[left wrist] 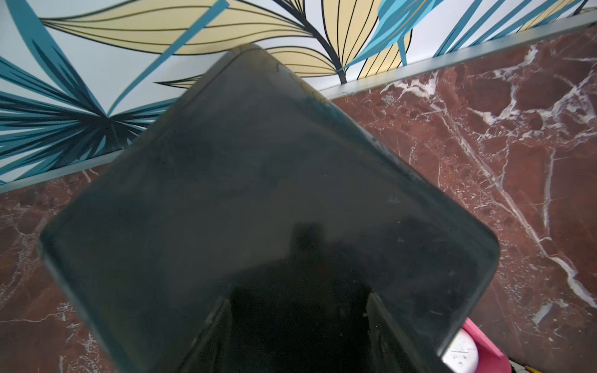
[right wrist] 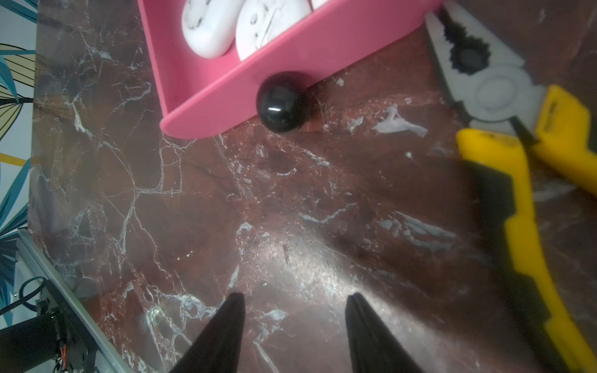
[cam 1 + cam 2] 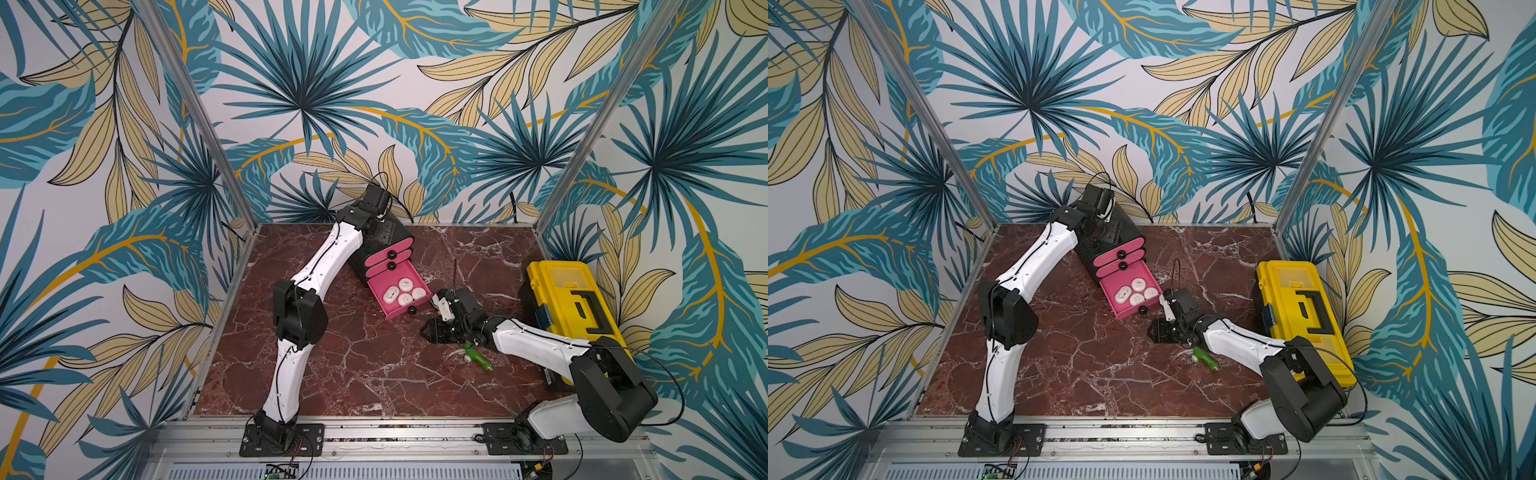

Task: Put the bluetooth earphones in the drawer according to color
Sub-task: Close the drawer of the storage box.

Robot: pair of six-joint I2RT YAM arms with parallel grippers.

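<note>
While the jaws of the right gripper (image 2: 295, 323) stand spread over bare counter (image 2: 193, 210), short of the black knob (image 2: 282, 101) on the open bottom drawer (image 2: 290, 55), the jaws of the left gripper (image 1: 298, 323) sit apart at the top of the black cabinet (image 1: 258, 161); whether they touch it cannot be told. 4 white earphone cases (image 3: 405, 298) lie in that drawer, below 2 shut upper drawers (image 3: 403, 244). This cabinet stands near the counter's far edge. Just beside the drawer front lie the yellow-handled pliers (image 2: 497, 84); a yellow toolbox (image 3: 577, 303) sits along the right edge.
</note>
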